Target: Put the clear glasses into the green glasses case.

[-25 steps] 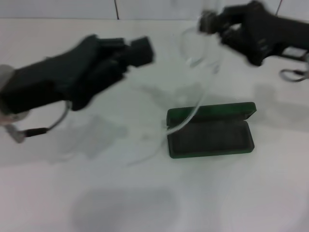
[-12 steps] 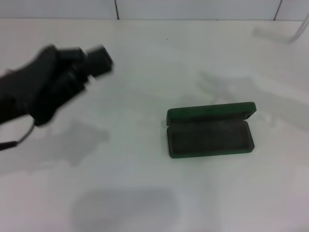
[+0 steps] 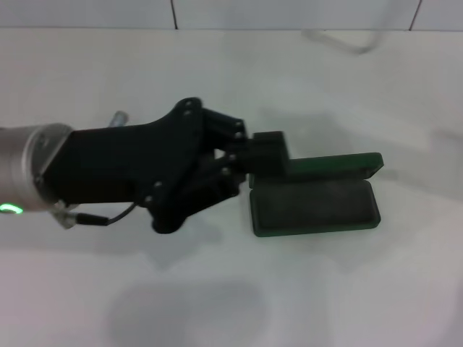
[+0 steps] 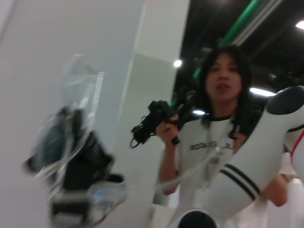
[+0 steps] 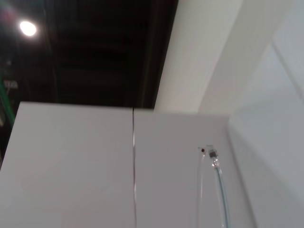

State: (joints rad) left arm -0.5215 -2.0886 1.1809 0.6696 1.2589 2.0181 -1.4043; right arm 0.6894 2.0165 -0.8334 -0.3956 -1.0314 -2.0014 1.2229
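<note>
The green glasses case [image 3: 315,206] lies open on the white table, lid [image 3: 340,165] folded back, with nothing on its dark lining. My left gripper [image 3: 268,154] reaches in from the left and hovers at the case's left end, over the hinge corner. Only a faint curved piece of the clear glasses [image 3: 346,42] shows in the head view, at the far top edge. In the left wrist view a blurred dark right gripper [image 4: 76,164] holds the clear glasses [image 4: 81,90] up in the air. One thin arm of the clear glasses [image 5: 216,180] crosses the right wrist view.
The white table [image 3: 217,303] ends at a tiled wall [image 3: 173,13] at the back. A person [image 4: 221,123] holding a controller stands behind the robot's white arm [image 4: 247,171] in the left wrist view.
My left arm has moved a little to the right, to the case's left end. The right arm left the head view a second ago; the clear piece at the top edge has shifted left.
</note>
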